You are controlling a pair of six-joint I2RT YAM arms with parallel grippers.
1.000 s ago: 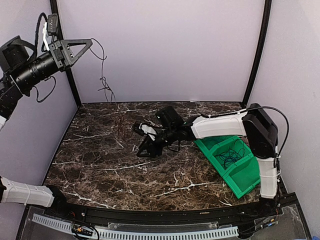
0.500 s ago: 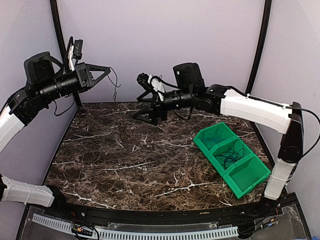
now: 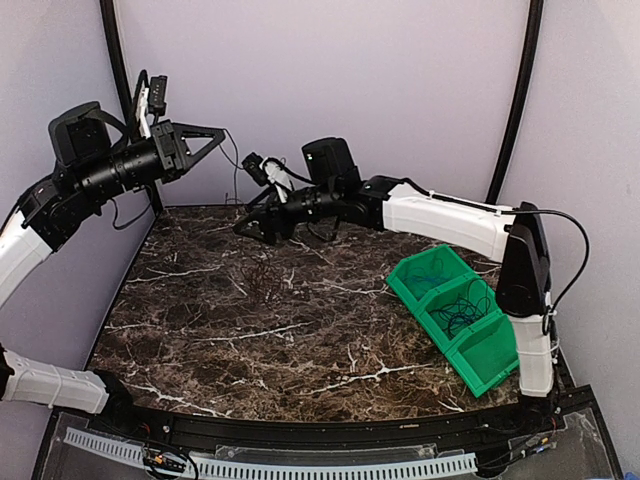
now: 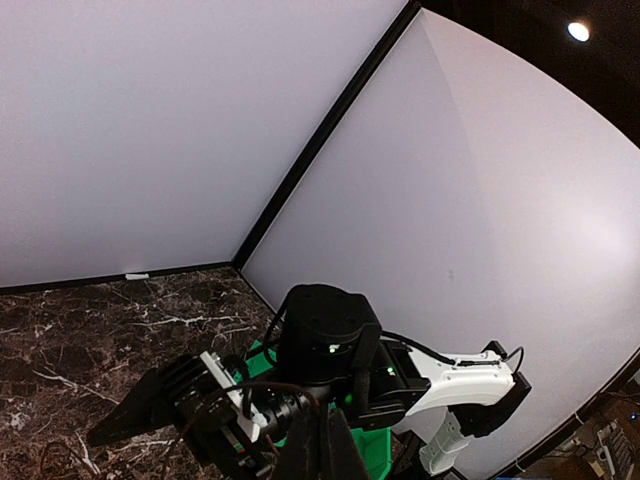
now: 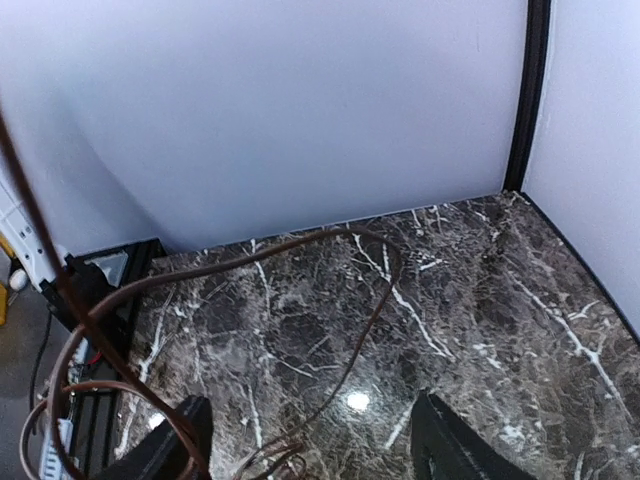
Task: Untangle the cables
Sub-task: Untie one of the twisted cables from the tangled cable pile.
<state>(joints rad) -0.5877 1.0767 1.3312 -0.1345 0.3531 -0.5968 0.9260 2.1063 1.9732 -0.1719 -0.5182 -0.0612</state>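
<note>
Top external view: found left end effector (image 3: 219,134) clenched on a thin dark cable (image 3: 260,275) high by the rear-left post (image 3: 109,40), lower coils heaped on the counter (image 3: 200,340), well off every edge. Found right end effector (image 3: 251,227) spread wide just beside the hanging strand, gripping nothing. Spotted blue cable (image 3: 462,312) coiled in green bin's (image 3: 497,368) middle compartment near the right edge.

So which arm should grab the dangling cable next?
Probably right. The right gripper is open, right next to the cable. The left gripper is shut on the cable's top end, holding it up.
</note>
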